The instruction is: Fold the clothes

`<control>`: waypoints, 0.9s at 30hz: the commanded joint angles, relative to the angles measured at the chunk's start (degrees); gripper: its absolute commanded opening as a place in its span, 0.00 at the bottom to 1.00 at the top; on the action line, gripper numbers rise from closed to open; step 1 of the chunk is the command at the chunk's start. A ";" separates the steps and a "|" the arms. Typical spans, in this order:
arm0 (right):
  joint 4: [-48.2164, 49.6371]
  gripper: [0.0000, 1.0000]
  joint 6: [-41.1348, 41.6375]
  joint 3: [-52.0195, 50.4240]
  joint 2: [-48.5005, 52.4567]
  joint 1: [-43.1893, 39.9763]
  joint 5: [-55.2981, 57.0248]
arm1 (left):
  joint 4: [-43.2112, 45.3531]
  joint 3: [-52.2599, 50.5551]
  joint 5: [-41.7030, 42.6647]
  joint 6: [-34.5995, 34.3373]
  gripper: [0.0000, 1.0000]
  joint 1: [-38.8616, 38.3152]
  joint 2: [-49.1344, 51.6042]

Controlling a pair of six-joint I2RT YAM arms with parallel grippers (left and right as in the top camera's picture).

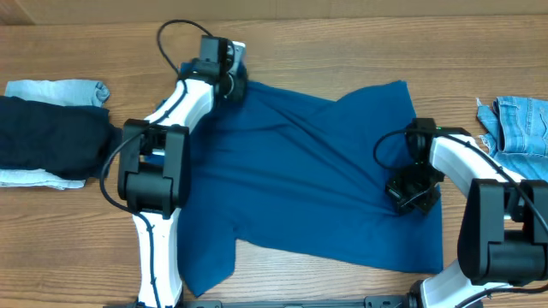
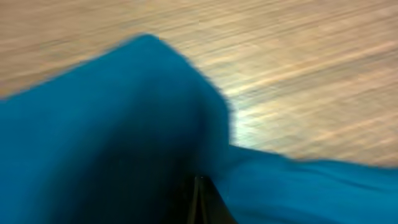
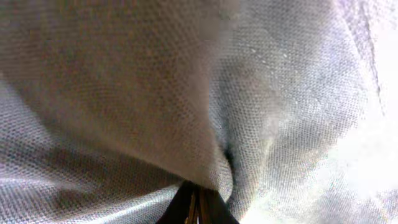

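Observation:
The clothes are a royal-blue shirt (image 1: 300,188) lying spread and creased across the middle of the wooden table. My left gripper (image 1: 231,84) is at its far left corner, shut on a raised bunch of the blue cloth (image 2: 124,124); in the left wrist view the gripper (image 2: 200,194) shows its dark tips pressed together under the fold. My right gripper (image 1: 409,190) sits on the shirt's right side near the edge. In the right wrist view the gripper (image 3: 194,199) is shut, pinching a pucker of knit fabric (image 3: 155,93) that looks washed-out grey there.
A near-black folded garment (image 1: 47,141) lies at the left edge, with a light-blue piece (image 1: 60,89) behind it. Frayed light-blue denim (image 1: 522,124) lies at the right edge. Bare wood (image 1: 342,43) runs along the far side of the table.

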 commanded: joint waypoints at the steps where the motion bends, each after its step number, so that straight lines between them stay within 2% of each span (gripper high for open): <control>1: 5.09 0.04 -10.49 0.87 0.61 -0.92 -1.14 | 0.85 2.36 -0.59 -0.57 0.04 1.84 1.40; 3: 7.63 0.09 -15.89 6.62 -2.45 -0.92 -6.84 | -1.57 6.58 -0.52 -0.55 0.04 1.66 1.38; 4: 8.35 0.15 -18.95 10.56 -3.72 -0.92 -8.72 | -2.91 9.55 0.85 -0.48 0.04 1.51 1.38; 5: 8.61 0.22 -20.17 13.42 -4.09 -0.94 -9.22 | -4.92 11.93 3.80 -0.48 0.04 1.25 1.38; 6: 8.90 0.23 -20.39 15.54 -4.09 -0.94 -9.33 | -6.10 13.03 5.97 -0.50 0.04 0.87 1.38; 8: 12.46 0.22 -20.26 17.05 -4.07 -0.92 -9.81 | -7.69 13.40 8.31 1.73 0.04 -1.42 1.38; 11: 17.64 0.20 -19.67 17.05 -1.64 -0.92 -10.21 | -9.92 12.87 4.57 6.80 0.04 -5.25 2.34; 17: 21.75 0.13 -19.45 17.05 7.93 -0.94 -9.33 | -10.93 12.87 5.66 6.93 0.04 -7.19 8.66; 20: 21.90 0.08 -19.43 17.05 11.15 -0.94 -5.90 | -10.93 12.87 5.05 6.97 0.04 -7.19 8.70; 23: 20.87 0.06 -17.94 16.98 12.68 -0.96 1.99 | -10.82 12.87 0.37 6.95 0.04 -6.82 8.76; 27: 17.62 0.04 -14.91 16.98 12.68 -3.13 12.02 | -11.02 12.87 0.04 6.93 0.04 -5.40 8.76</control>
